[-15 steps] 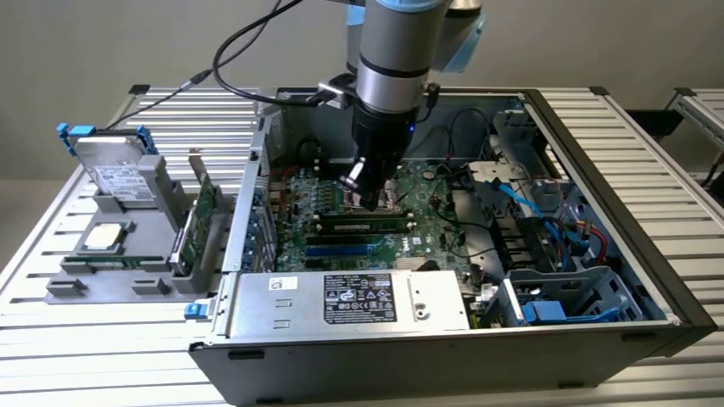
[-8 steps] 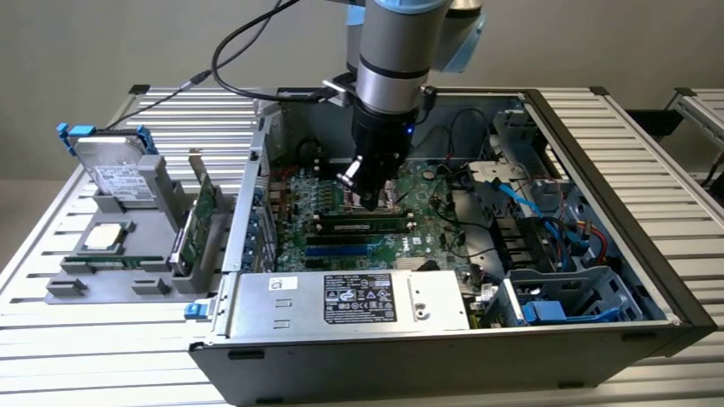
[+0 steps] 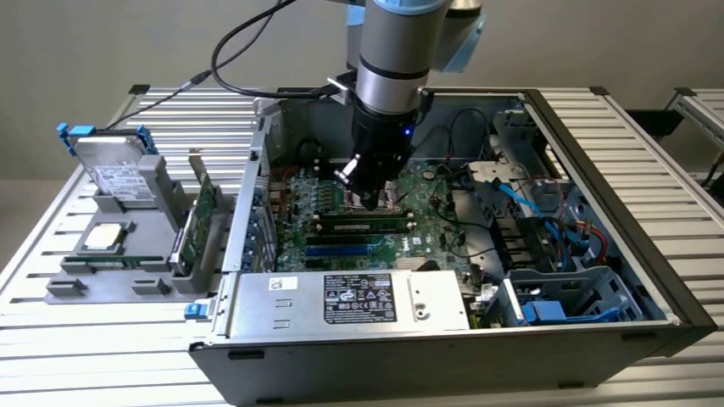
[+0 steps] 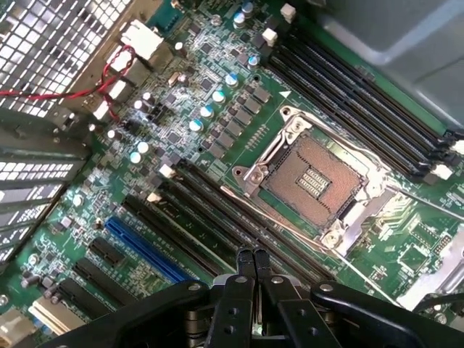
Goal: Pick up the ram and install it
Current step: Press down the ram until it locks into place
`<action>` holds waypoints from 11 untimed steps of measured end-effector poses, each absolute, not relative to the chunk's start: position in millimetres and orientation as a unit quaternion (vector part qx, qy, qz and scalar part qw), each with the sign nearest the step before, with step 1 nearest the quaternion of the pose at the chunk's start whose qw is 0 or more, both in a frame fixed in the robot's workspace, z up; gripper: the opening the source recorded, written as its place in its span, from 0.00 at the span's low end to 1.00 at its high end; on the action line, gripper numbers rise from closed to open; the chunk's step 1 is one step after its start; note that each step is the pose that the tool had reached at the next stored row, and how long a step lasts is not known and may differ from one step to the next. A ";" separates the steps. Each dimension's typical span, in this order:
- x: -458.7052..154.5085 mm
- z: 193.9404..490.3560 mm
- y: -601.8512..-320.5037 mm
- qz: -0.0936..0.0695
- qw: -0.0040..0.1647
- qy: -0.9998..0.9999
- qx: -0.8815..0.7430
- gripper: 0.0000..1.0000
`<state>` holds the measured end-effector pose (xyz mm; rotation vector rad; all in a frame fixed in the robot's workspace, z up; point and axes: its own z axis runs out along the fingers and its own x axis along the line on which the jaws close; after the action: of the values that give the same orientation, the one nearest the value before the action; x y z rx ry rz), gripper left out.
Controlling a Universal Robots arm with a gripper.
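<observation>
Gripper (image 3: 370, 197) position: you find it lowered inside the open computer case (image 3: 633, 280), directly above the motherboard (image 3: 421, 222). In the wrist view your gripper (image 4: 252, 259) has its two black fingertips pressed together, and nothing is pinched between them. The ram (image 3: 362, 225) lies seated lengthwise in a memory slot on the motherboard, just below the gripper in the exterior view, its row of black chips facing up. From the wrist camera you look down on the open processor socket (image 4: 313, 179) with its metal frame, flanked on both sides by long black memory slots (image 4: 362, 101), and on a blue expansion slot (image 4: 145, 250). On the exterior view's left, outside the case, a grey parts tray (image 3: 102, 271) holds a hard drive (image 3: 114, 165), a square silver processor (image 3: 102, 237) and an upright green expansion card (image 3: 202, 222). The power supply (image 3: 351, 301) sits along the near edge of the case.
</observation>
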<state>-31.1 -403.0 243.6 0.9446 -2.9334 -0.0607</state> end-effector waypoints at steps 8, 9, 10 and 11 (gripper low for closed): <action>-31.0 243.2 -403.0 -0.021 0.028 -0.967 0.251 0.10; -31.0 243.2 -403.0 -0.021 0.028 -0.969 0.245 0.10; -31.0 243.1 -403.0 -0.021 0.028 -0.971 0.238 0.10; -31.0 243.1 -403.0 -0.021 0.028 -0.972 0.232 0.10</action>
<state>-31.0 -403.0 243.1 0.7157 -3.0008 -0.0652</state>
